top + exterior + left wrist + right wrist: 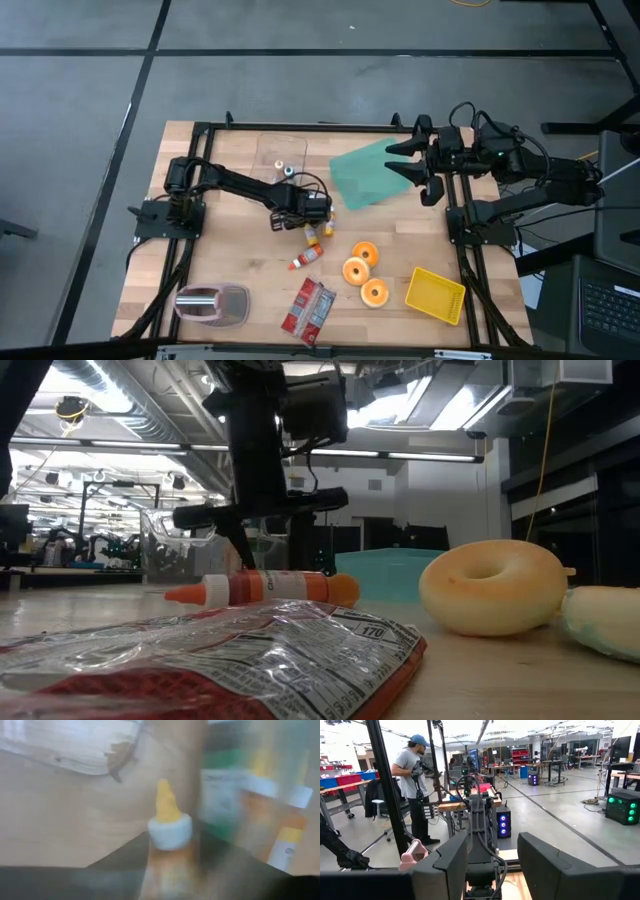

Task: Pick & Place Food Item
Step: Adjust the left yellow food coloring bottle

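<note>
Wooden tabletop (240,262) fills the high view, framed by a dark rail, with grey floor around it. On it the left gripper (312,215) sits near the middle, reaching in from the left side, and in its wrist view a small orange bottle (167,837) with a white collar and a yellow nozzle stands between its dark fingers, so the gripper looks closed on that bottle at a middling width. The bottle's long axis runs forward along the fingers, nozzle pointing away from the wrist toward a clear container (281,152) at the table's far edge, just beyond the gripper. A second bottle (306,259) lies flat on the wood just beside the gripper on the near side; the low view shows it on its side, orange cap to the picture's left. The left arm is far nearer to both bottles. The right gripper (412,160) waits at the far right over a teal cloth (362,172), its fingers parted and holding nothing. Any placing move probably turns on carrying the held bottle toward the container
</note>
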You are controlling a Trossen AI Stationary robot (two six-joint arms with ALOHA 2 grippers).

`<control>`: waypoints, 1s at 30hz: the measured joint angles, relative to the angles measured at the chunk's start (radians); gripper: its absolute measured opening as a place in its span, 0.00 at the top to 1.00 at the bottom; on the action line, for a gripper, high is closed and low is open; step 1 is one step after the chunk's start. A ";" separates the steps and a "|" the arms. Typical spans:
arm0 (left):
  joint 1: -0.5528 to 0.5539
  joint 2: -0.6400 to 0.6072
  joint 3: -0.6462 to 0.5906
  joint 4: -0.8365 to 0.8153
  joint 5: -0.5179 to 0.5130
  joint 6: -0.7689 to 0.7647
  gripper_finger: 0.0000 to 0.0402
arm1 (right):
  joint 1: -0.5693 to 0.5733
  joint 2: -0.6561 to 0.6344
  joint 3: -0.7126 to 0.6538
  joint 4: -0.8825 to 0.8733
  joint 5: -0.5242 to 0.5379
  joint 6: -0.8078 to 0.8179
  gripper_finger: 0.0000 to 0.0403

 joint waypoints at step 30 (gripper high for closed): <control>-0.083 0.003 0.078 -0.056 -0.005 -0.117 0.54 | 0.000 0.000 0.000 0.031 -0.028 -0.029 0.58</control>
